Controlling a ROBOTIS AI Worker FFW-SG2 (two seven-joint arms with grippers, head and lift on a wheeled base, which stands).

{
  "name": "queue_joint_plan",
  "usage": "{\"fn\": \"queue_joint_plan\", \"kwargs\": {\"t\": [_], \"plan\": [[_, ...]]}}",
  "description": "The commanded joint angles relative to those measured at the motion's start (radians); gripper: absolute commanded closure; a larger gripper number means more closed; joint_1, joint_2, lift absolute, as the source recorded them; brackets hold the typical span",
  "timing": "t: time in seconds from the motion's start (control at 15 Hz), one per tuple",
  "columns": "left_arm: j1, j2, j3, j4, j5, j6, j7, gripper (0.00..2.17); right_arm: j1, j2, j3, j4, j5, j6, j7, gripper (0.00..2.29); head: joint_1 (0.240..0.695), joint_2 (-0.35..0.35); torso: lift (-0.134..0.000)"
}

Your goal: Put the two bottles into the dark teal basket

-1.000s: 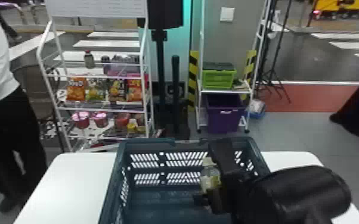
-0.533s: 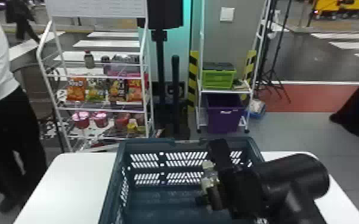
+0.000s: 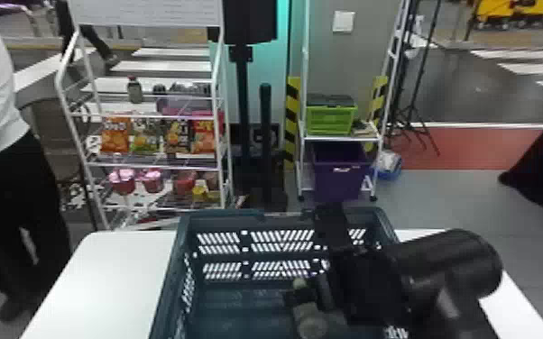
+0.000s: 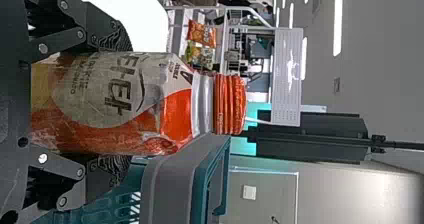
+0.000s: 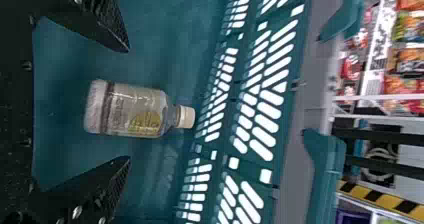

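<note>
And there, mid-frame in the right wrist view, spot the pale-capped bottle (image 5: 132, 109), down inside the dark teal basket (image 3: 221, 217), cap toward the slotted wall! See the right gripper (image 3: 306, 295) at lower center of the head view, spread wide, with gaps either side of that bottle. Over to the left wrist view: catch the left gripper (image 4: 120, 103) pinching the orange-capped bottle (image 4: 100, 94) on the left, basket rim at lower center. Note the white table (image 3: 112, 279) at lower left of the head view, snack bags (image 3: 115, 135) upper left, purple bin (image 3: 338, 178) right of center.
</note>
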Motion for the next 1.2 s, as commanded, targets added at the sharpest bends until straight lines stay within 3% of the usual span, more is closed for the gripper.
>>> {"fn": "queue_joint_plan", "kwargs": {"t": [0.0, 0.33, 0.53, 0.73, 0.87, 1.0, 1.13], "plan": [[0.0, 0.001, 0.0, 0.0, 0.002, -0.003, 0.0, 2.15, 0.054, 0.001, 0.017, -0.079, 0.015, -0.143, 0.005, 0.01, 0.499, 0.0, 0.0], [0.0, 0.001, 0.0, -0.005, 0.002, 0.0, -0.003, 2.15, 0.256, 0.001, 0.037, -0.203, 0.03, -0.742, 0.029, 0.01, 0.499, 0.0, 0.0], [0.0, 0.001, 0.0, -0.011, 0.002, 0.0, -0.003, 2.15, 0.391, -0.063, 0.013, -0.305, 0.024, -0.87, 0.049, 0.01, 0.499, 0.0, 0.0], [0.003, 0.001, 0.0, -0.017, 0.002, 0.0, -0.003, 2.15, 0.574, -0.106, -0.058, -0.441, 0.053, -0.95, 0.054, 0.01, 0.499, 0.0, 0.0], [0.003, 0.001, 0.0, -0.02, 0.0, 0.0, -0.003, 2.15, 0.703, -0.15, -0.081, -0.495, 0.067, -1.091, 0.054, 0.01, 0.499, 0.0, 0.0], [0.003, 0.001, 0.0, -0.025, 0.0, 0.0, -0.001, 2.15, 0.837, -0.158, -0.121, -0.503, 0.067, -1.278, 0.058, 0.01, 0.499, 0.0, 0.0], [0.003, 0.0, 0.0, -0.031, -0.002, 0.0, 0.0, 2.15, 0.96, -0.147, -0.159, -0.489, 0.066, -1.481, 0.101, 0.01, 0.499, 0.0, 0.0]]}}
